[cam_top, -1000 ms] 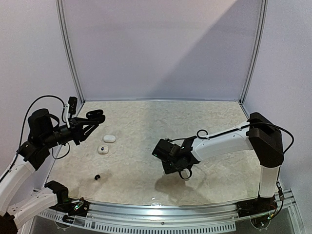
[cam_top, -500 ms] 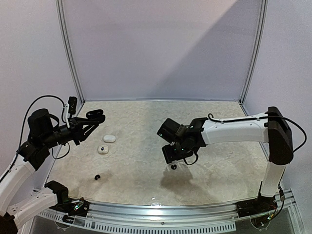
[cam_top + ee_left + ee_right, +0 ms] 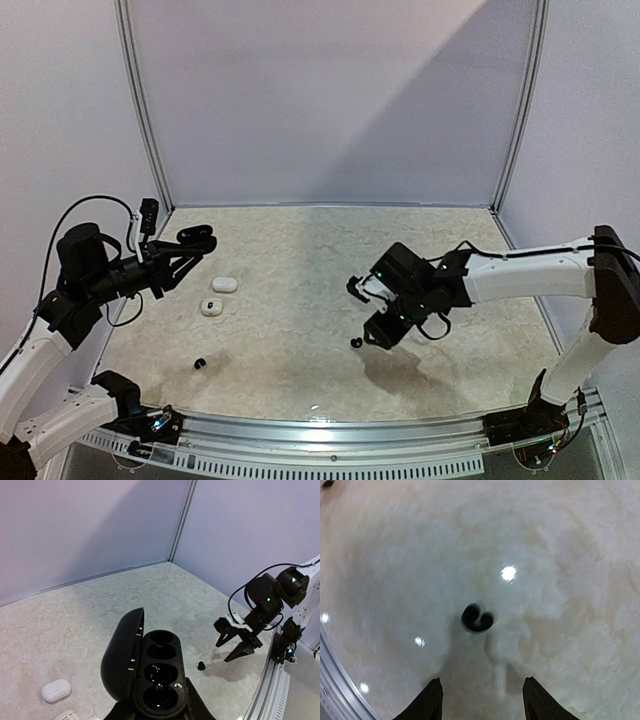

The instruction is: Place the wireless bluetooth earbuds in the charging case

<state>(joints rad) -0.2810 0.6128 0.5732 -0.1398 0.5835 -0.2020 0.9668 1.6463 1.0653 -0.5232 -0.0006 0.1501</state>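
My left gripper [image 3: 186, 248] is shut on an open black charging case [image 3: 160, 672], held up off the table with its lid [image 3: 121, 652] swung left and its wells empty. One black earbud [image 3: 477, 618] lies loose on the table just ahead of my right gripper [image 3: 482, 702], whose jaws stand open with nothing between them. From above, that earbud [image 3: 356, 342] sits just left of and below the right gripper [image 3: 367, 312], which hovers over it. A second black earbud [image 3: 200, 363] lies near the front left.
Two small white cases [image 3: 224, 284] [image 3: 210, 307] rest on the table below my left gripper. The metal front rail [image 3: 330, 432] runs along the near edge. Frame posts and purple walls close in the back and both sides.
The right arm has risen and swung to the right, leaving the black earbud lying on the table where its jaws had been. The left arm and case have stayed still.
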